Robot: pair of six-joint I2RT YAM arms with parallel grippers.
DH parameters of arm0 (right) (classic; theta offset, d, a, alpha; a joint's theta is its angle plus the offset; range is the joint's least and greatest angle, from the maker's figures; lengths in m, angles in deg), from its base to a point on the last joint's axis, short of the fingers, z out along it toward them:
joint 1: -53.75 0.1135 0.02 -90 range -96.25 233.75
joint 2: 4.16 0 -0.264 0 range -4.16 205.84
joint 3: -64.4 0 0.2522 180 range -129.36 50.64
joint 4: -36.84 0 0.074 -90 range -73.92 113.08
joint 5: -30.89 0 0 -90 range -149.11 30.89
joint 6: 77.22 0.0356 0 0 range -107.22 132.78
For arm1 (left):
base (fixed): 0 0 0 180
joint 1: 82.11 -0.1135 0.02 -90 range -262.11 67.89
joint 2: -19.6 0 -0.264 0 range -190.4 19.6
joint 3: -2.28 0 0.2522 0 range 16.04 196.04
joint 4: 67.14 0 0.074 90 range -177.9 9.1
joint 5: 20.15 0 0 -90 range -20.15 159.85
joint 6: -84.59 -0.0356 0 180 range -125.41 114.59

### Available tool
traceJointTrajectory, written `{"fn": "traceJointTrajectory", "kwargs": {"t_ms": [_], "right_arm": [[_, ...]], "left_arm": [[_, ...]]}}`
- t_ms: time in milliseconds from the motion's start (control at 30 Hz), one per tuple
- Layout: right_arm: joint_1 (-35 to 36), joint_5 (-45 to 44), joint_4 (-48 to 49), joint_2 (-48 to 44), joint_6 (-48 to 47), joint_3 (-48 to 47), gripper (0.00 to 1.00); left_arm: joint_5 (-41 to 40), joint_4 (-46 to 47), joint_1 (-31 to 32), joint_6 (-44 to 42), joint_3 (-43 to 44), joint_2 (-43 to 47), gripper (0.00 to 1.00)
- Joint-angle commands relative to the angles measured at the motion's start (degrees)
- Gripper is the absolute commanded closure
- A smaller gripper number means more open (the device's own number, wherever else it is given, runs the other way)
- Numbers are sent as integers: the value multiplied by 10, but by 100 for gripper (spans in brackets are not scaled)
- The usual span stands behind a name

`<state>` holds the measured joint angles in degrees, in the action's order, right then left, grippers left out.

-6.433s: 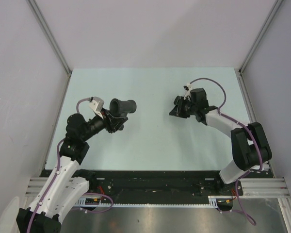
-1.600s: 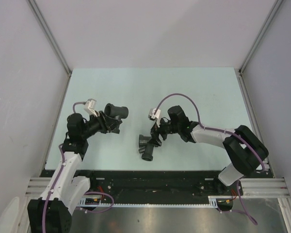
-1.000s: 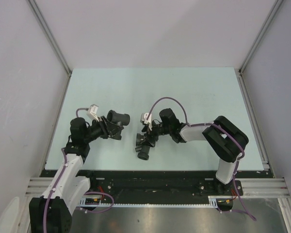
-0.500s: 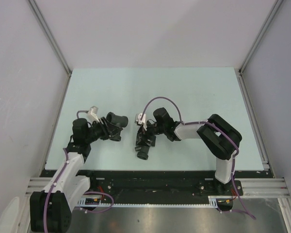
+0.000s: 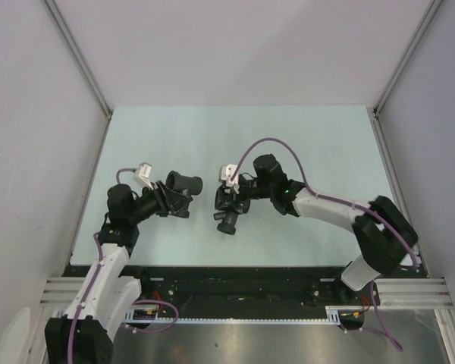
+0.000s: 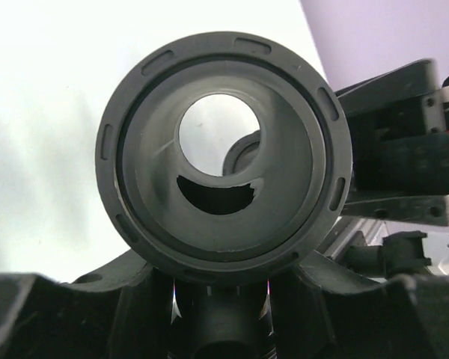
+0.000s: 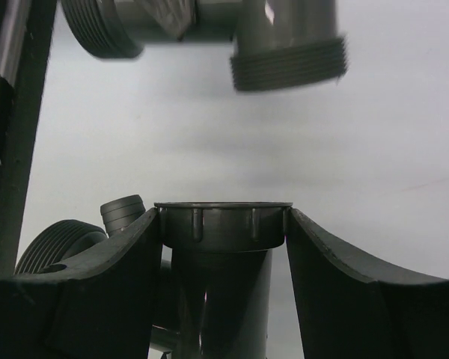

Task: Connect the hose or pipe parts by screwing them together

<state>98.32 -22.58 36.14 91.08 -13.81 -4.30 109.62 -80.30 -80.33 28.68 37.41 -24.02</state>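
The flared tube is off the table with my left gripper shut on it. In the left wrist view its round flared end fills the frame above my left gripper, and I see through its bore. About a hand's width to its right, my right gripper is shut on the branched fitting. In the right wrist view both fingers of my right gripper press the fitting's ribbed collar. A threaded port and a barbed nipple show at lower left.
The pale green table is walled by grey panels on three sides. Blurred grey threaded ends cross the top of the right wrist view. A purple cable arches over the right wrist. The arm bases stand along the black rail.
My right gripper has closed on the branched fitting and raised it a little from the table, while the right elbow swung out to the right. The left arm and tube moved lower.
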Motion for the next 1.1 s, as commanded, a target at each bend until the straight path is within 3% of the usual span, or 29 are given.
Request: {"fn": "traceJointTrajectory", "kwargs": {"t_ms": [0,167,367,767,1067], "right_arm": [[-14,10,-25,-109,-52,-26,51],[-33,79,-56,-173,-41,-26,50],[-80,191,-34,-196,42,-26,49],[21,-33,-88,-262,-52,-26,50],[50,-26,-63,-282,-13,-25,51]], "left_arm": [[78,11,-3,0,66,57,100],[128,10,12,0,93,92,100],[146,12,63,-2,112,116,100],[109,16,145,6,108,92,100],[82,43,161,22,99,86,100]]}}
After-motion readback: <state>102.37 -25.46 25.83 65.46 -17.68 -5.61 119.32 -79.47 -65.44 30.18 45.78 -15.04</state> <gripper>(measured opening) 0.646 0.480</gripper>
